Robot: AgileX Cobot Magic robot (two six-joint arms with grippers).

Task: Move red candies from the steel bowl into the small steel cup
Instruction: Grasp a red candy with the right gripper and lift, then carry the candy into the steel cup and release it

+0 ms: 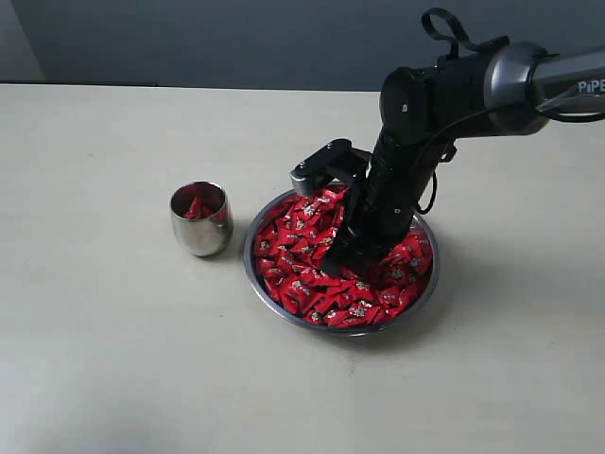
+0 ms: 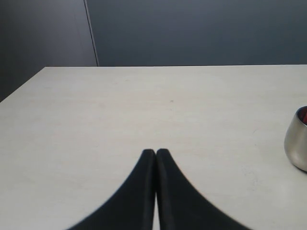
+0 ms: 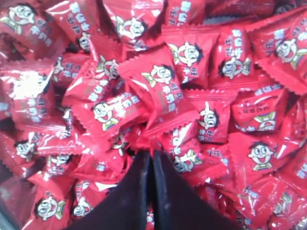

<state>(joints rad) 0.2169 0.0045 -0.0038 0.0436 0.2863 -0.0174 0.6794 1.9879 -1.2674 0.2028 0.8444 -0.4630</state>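
Right tool (image 3: 149, 154) in bowl (image 1: 248, 260), tips pressed together.
Candies (image 3: 163, 76) lie ahead of tips, none visibly between; lifting now risks an empty carry to cup (image 1: 200, 227).

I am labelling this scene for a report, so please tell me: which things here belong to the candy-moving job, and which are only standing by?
Belong to the job:
red candies
steel bowl
small steel cup
right tool, shut, down in the pile

Only standing by:
left tool, shut, holding nothing
table
grey wall
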